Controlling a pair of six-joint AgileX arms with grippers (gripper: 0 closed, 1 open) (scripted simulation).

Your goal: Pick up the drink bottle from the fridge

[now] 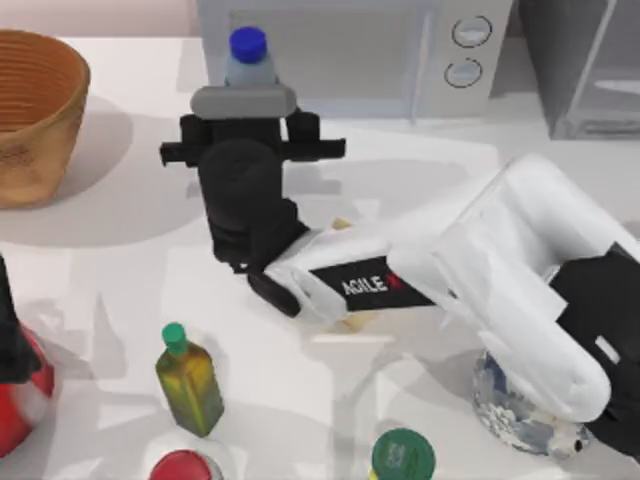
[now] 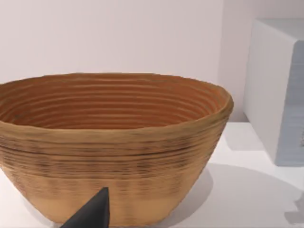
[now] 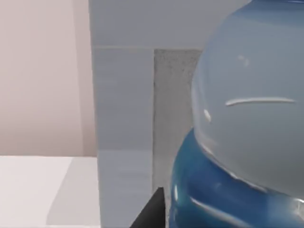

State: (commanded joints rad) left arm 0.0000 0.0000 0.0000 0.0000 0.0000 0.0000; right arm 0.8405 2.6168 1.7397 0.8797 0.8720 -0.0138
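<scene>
The drink bottle (image 1: 247,55), with a round bright-blue cap and a pale blue body (image 3: 247,142), is held up off the table in front of the microwave's left part. My right gripper (image 1: 245,102) reaches across from the right and is shut on the drink bottle just below its cap. In the right wrist view the bottle's side looms close against a dark fingertip (image 3: 151,212). The fridge (image 1: 590,70), a dark grey cabinet with a light-framed see-through door, is at the back right corner. My left arm (image 1: 10,335) rests at the left edge, its gripper (image 2: 92,213) facing the basket.
A woven basket (image 1: 35,110) sits at the back left. A pale grey microwave (image 1: 400,50) lines the back. Near the front stand an olive-green bottle (image 1: 190,380), a red-capped bottle (image 1: 185,468), a green-capped one (image 1: 403,455) and a red object (image 1: 20,400).
</scene>
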